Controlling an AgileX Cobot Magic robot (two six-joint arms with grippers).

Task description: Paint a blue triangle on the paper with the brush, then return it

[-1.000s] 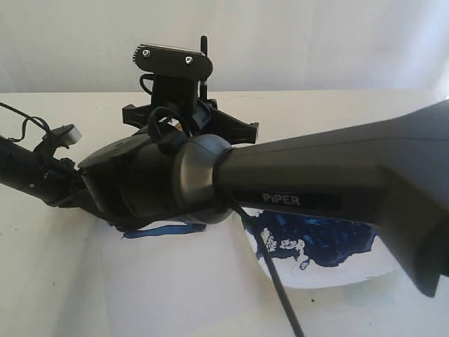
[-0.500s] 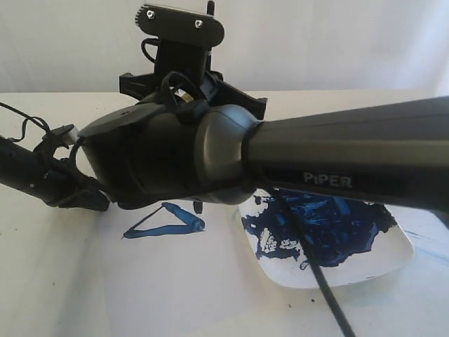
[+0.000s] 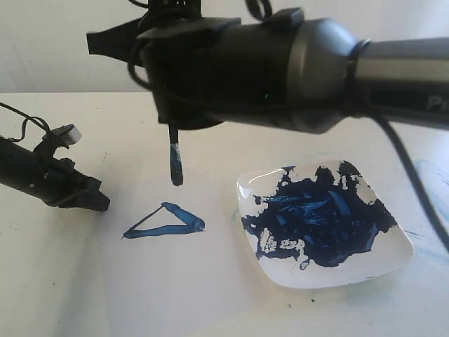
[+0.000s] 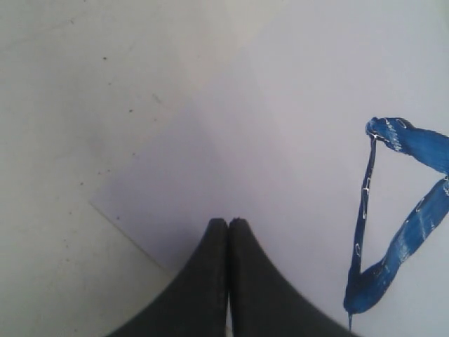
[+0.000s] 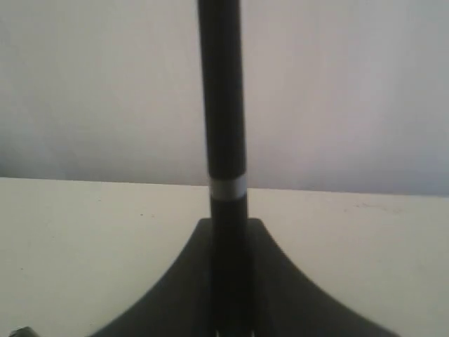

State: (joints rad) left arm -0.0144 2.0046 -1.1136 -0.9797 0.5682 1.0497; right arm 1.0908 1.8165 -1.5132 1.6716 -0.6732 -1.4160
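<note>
My right jaws (image 5: 228, 228) are closed down tight on the brush (image 5: 223, 105). Its black handle, with a silver band, runs straight out between my two fingers (image 5: 168, 295). From outside, the brush hangs upright with its blue-stained tip pointing down. The tip is in the air above the paper (image 3: 175, 281), just beyond the top corner of the blue triangle (image 3: 165, 225) and not touching the sheet.

My right arm (image 3: 280, 63) reaches in from the right, high across the scene, over the plate (image 3: 393, 261) and past the middle. Its thick wrist fills the top of the exterior view and hides the grip itself and the back of the table (image 3: 42, 281).

My left jaws (image 4: 228, 226) are pressed together with nothing between them. Their tips hover low over a corner of the paper, with the triangle off to one side and well clear of them. That arm lies low along the left of the table, pointing in toward the sheet's edge.

The triangle is a flattened outline of thick blue strokes on the left half of the paper. The white plate sits just to its right, smeared with a big dark-blue blotch of paint (image 3: 316, 217). A black cable (image 3: 410, 182) drops from my right arm past the plate's far side.
</note>
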